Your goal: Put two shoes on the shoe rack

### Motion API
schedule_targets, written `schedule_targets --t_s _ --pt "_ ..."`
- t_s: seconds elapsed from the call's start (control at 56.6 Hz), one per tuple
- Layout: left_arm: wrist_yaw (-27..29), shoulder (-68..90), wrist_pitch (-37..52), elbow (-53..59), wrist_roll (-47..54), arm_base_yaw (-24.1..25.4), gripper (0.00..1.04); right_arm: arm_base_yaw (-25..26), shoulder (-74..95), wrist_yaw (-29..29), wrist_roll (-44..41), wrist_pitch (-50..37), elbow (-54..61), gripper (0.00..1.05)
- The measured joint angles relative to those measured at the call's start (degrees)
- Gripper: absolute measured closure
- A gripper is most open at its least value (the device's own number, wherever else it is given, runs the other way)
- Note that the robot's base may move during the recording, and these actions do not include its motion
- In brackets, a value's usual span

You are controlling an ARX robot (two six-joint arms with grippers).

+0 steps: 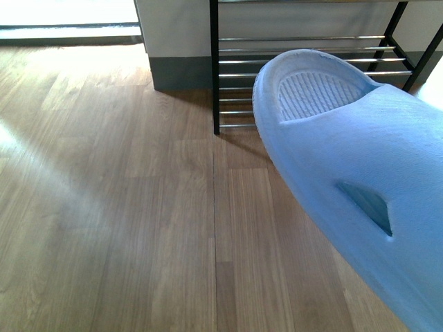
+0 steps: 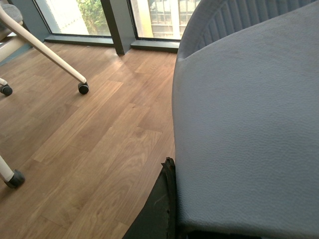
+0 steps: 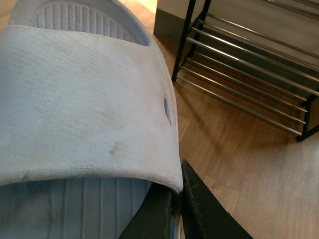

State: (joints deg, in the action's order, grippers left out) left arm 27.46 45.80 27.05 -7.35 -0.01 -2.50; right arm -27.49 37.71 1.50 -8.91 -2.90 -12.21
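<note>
Right claw [image 3: 178,199] on slide [image 3: 84,99] — aloft

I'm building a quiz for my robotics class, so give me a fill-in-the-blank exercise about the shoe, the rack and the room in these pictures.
1. The slide held up close to the front camera is pale ____ in colour.
2. The shoe rack behind it has a ____ frame with shiny rods.
3. In the left wrist view, the white chair leg ends in a small black ____.

Missing words: blue; black; wheel.
</note>
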Motion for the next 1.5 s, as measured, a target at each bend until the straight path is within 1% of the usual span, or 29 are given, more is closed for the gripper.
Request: schedule_targets --t_s 1.503 --pt "0.07 0.07 0.07 0.02 0.04 0.0 1.03 -0.04 0.04 -0.15 -0.13 0.0 0.2 1.03"
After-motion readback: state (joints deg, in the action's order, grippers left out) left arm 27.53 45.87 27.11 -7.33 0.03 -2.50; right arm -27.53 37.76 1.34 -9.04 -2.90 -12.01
